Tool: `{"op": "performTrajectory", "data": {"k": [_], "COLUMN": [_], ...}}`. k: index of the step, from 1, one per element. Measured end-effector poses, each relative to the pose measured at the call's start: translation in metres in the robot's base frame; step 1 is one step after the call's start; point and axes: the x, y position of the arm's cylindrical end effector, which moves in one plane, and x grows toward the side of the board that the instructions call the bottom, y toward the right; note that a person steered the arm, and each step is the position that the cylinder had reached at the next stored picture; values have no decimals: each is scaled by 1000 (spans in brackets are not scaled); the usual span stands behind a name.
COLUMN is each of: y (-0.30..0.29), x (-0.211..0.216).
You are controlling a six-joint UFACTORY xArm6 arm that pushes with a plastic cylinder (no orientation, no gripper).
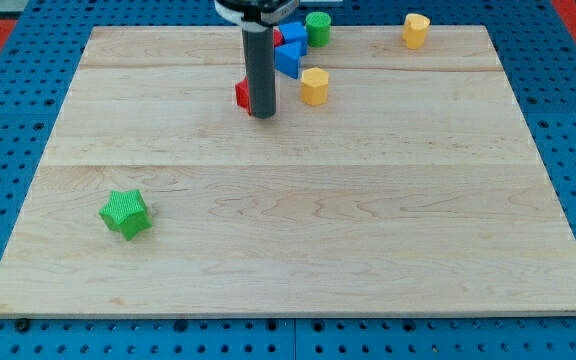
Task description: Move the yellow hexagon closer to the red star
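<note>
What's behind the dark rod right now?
A red block peeks out on the view's left of my tip; its shape is mostly covered. The yellow hexagon block sits apart, to the right.

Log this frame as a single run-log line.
my tip against red block's right side | yellow hexagon block to its right, apart | green star block far lower left

Setting: a robotics laboratory test bench. A pale wooden board [298, 230] lies on a blue perforated mounting plate [8, 60], which surrounds the board on all sides.
</note>
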Motion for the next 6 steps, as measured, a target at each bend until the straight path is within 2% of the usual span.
{"op": "performTrajectory", "data": {"k": [1, 2, 3, 4, 5, 6], "y": [-17, -4, 104, 146, 84, 33], "x": [-18, 20, 51, 17, -26, -31]}}
